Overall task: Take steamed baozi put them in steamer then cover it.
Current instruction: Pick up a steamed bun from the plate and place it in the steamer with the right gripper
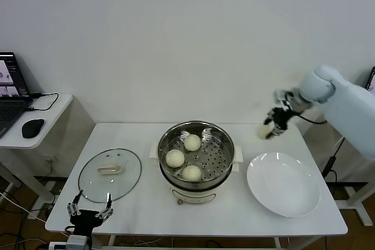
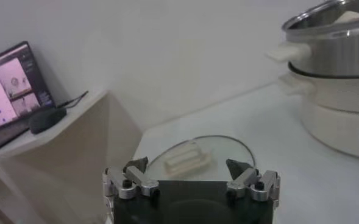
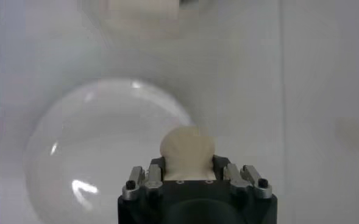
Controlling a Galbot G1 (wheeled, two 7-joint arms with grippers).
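Right pincer point(image 1: 270, 130): I see it raised above the counter's far right corner, clamped on one steamed baozi point(image 1: 264, 132); in the right wrist view that bun point(image 3: 187, 151) sits between the jaws, above the white plate point(image 3: 106, 146).
Left pincer point(image 1: 89, 211): I see it at the counter's near left edge, jaws wide, nothing between them, just short of the cover point(image 1: 110, 174).
Steamer point(image 1: 195, 154): middle of the counter point(image 1: 140, 215), uncovered; three buns lie on its perforated tray.
Cover: flat on the counter left of the steamer, handle up, apart from it.
White plate: right of the steamer, near it, nothing on it.
Side desk point(image 1: 50, 115): left of the counter, carrying a laptop point(image 1: 10, 89) and a mouse point(image 1: 32, 127).
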